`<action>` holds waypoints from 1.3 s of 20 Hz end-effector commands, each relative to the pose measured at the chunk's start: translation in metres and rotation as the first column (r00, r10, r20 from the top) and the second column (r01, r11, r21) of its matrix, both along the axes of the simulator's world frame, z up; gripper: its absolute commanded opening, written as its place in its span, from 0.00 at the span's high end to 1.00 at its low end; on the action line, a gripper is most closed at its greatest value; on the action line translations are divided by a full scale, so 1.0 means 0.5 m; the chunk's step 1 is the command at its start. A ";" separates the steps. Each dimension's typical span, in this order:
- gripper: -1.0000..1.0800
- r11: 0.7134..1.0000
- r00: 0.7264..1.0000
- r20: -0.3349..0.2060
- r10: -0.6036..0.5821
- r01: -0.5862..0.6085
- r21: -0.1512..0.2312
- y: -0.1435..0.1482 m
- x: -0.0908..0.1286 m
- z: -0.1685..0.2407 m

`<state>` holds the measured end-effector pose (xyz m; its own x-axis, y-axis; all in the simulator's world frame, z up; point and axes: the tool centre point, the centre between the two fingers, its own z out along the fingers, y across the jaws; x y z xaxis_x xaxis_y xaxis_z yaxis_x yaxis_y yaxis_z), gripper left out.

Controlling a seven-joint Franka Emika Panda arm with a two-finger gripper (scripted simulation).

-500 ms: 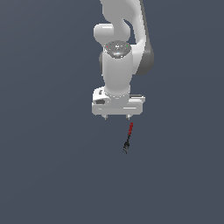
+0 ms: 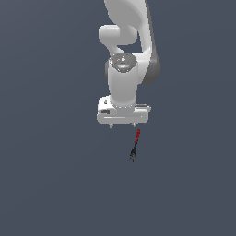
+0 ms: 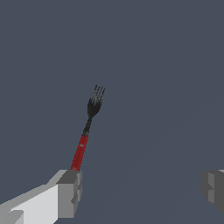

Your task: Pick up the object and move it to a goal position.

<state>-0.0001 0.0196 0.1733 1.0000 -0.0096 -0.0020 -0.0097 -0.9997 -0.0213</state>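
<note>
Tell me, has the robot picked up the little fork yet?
Not yet. The fork, with its red handle and dark prongs, lies on the grey floor, ungrabbed. The gripper is over it with its jaws wide open; in the wrist view one finger sits near the handle's end. Left to do: line up, close on the fork, lift it and carry it to the goal, which no picture shows.

I find nothing to read anywhere in my two views: no text, label, brand, number or sign. My white arm casing (image 2: 123, 87) carries no marking that I can make out, and the small dark patch on its lower block is too small to tell as writing. The fork (image 3: 86, 131) has a plain red handle and dark prongs, unmarked. My tool (image 3: 140, 190) shows bare grey pads (image 3: 70, 192), and the surface beneath is plain grey.
</note>
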 end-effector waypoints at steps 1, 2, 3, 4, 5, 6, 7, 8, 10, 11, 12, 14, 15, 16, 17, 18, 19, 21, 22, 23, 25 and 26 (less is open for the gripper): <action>0.04 1.000 1.000 -0.017 -0.002 0.002 -0.003 -0.002 -0.007 -0.017; 0.04 1.000 1.000 -0.020 -0.002 0.002 -0.003 -0.002 -0.008 -0.020; 0.04 1.000 1.000 -0.021 -0.002 0.002 -0.003 -0.002 -0.009 -0.021; 0.04 1.000 1.000 -0.020 -0.002 0.002 -0.003 -0.002 -0.008 -0.020; 0.04 1.000 1.000 -0.018 -0.002 0.002 -0.003 -0.002 -0.007 -0.018; 0.04 1.000 1.000 -0.017 -0.002 0.002 -0.003 -0.002 -0.007 -0.017; 0.04 1.000 1.000 -0.017 -0.003 0.003 -0.003 -0.001 -0.007 -0.017; 0.04 1.000 1.000 -0.017 -0.004 0.004 -0.003 -0.001 -0.007 -0.019; 0.04 1.000 1.000 -0.018 -0.010 0.010 -0.003 0.002 -0.006 -0.024; 0.04 1.000 1.000 -0.017 -0.015 0.015 -0.004 0.004 -0.005 -0.027; 0.04 1.000 1.000 -0.017 -0.020 0.020 -0.004 0.007 -0.004 -0.030; 0.04 0.999 0.999 -0.017 -0.033 0.033 -0.005 0.014 -0.002 -0.039; 0.04 0.999 0.999 -0.016 -0.041 0.041 -0.005 0.018 -0.001 -0.045; 0.04 0.999 0.999 -0.016 -0.050 0.050 -0.006 0.022 0.001 -0.051; 0.04 0.998 0.998 -0.015 -0.060 0.060 -0.006 0.027 0.002 -0.058; 0.04 0.998 0.997 -0.015 -0.070 0.070 -0.007 0.033 0.003 -0.065; 0.04 0.997 0.997 -0.014 -0.082 0.082 -0.008 0.039 0.005 -0.073; 0.04 0.994 0.994 -0.013 -0.107 0.107 -0.009 0.052 0.008 -0.091; 0.04 0.993 0.993 -0.012 -0.121 0.121 -0.010 0.059 0.009 -0.102; 0.04 0.991 0.991 -0.011 -0.136 0.136 -0.011 0.067 0.011 -0.112; 0.04 0.986 0.986 -0.009 -0.168 0.168 -0.013 0.084 0.013 -0.136; 0.04 0.983 0.983 -0.008 -0.183 0.183 -0.014 0.091 0.014 -0.147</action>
